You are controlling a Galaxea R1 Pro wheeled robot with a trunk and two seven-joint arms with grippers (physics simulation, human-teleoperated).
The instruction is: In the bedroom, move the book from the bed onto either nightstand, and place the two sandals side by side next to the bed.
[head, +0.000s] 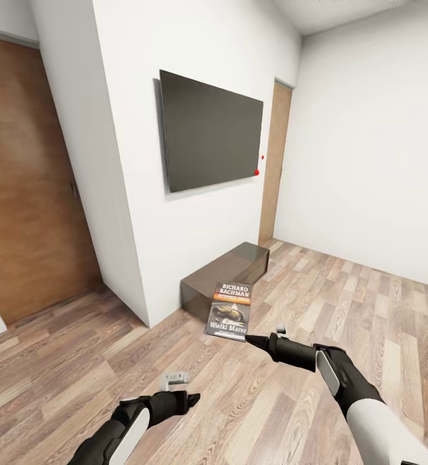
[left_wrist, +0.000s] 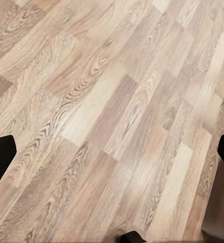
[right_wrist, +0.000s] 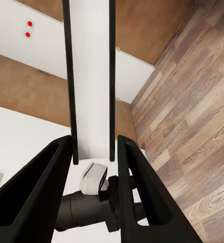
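Ahead: book (head: 229, 311) in right jaws | TV cabinet (head: 225, 278) | wall screen (head: 211, 132)

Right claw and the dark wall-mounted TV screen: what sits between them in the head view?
The dark paperback book with an orange band, held upright in the right claw, with the low dark-brown cabinet behind it under the TV screen.

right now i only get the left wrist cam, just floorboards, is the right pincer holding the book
Observer: Yes, the right pincer is shut on the book at a lower corner, with the cover facing the head camera.
Operator: whats ahead of us
Observer: A black wall-mounted screen above a long low dark cabinet.
Operator: any doors
Observer: A wide brown door at the far left, and a narrower door past the screen.
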